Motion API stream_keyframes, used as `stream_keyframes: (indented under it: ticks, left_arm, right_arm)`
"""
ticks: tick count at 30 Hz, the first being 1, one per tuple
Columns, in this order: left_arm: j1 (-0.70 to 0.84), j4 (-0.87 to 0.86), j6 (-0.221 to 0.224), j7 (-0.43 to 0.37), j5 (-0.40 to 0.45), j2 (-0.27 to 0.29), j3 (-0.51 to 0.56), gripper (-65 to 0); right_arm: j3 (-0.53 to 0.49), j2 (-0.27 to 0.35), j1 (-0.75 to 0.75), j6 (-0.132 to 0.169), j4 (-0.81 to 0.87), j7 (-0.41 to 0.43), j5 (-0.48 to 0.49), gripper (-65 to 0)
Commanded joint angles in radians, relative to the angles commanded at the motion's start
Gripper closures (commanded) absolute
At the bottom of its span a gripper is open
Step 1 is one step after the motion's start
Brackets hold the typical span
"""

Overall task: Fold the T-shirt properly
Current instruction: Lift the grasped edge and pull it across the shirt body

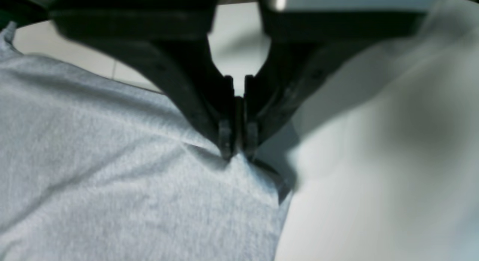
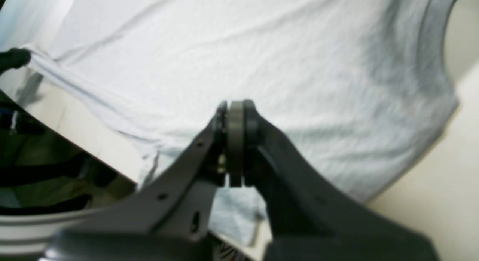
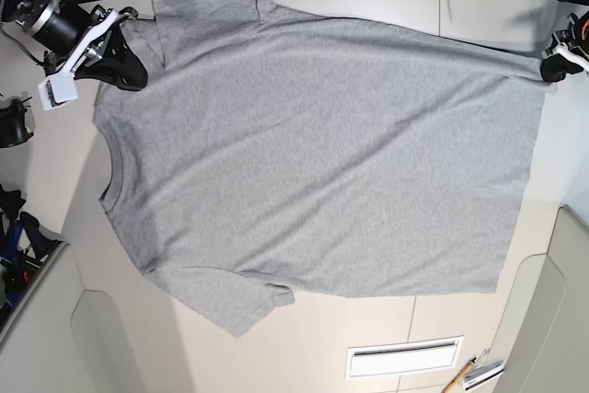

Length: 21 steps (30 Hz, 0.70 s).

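The large light heather-grey short-sleeved cotton T-shirt [image 3: 313, 149] lay spread flat and plain side up across the middle of the pale cream tabletop [image 3: 386, 2], its ribbed crew neck [image 3: 112, 167] toward the tabletop's left edge in the base view and its hem toward the right edge. One sleeve reached the far edge and the other lay near the front edge.

The base view showed both arms at once. The right gripper [image 3: 129, 75] sat at the far-left corner, at the shoulder beside the upper sleeve, and the left gripper [image 3: 550, 69] sat at the far-right corner, at the hem corner, where the cloth was drawn into a taut point.

The left wrist view gave what the base view could not: the black fingers of the left gripper [image 1: 238, 147] were pressed together on a pinched ridge of the grey fabric [image 1: 123, 171], with creases radiating from it.

In the right wrist view the right gripper [image 2: 235, 107] had its fingers together over the shirt [image 2: 262, 59]; whether cloth lay between them could not be told. That view also caught a black fingertip [image 2: 14, 58] holding the distant corner.
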Motion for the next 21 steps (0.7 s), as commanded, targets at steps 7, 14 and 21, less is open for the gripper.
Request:
stream_keyframes:
  ticks: [7, 14, 21]
  left_arm:
    - [-0.042, 0.000, 0.000, -0.054, 0.090, 0.000, 0.056, 0.0]
    - [-0.023, 0.000, 0.000, -0.045, 0.081, 0.010, 0.056, 0.0]
    - [0.003, 0.000, 0.000, -0.044, 0.035, 0.021, 0.056, 0.0]
  right_arm:
    - [-0.023, 0.000, 0.092, 0.000, -0.115, 0.002, -0.015, 0.0]
    - [0.021, 0.000, -0.081, 0.021, -0.033, -0.058, 0.077, 0.0]
    - [0.046, 0.003, -0.271, 0.018, 0.041, -0.066, 0.089, -18.9]
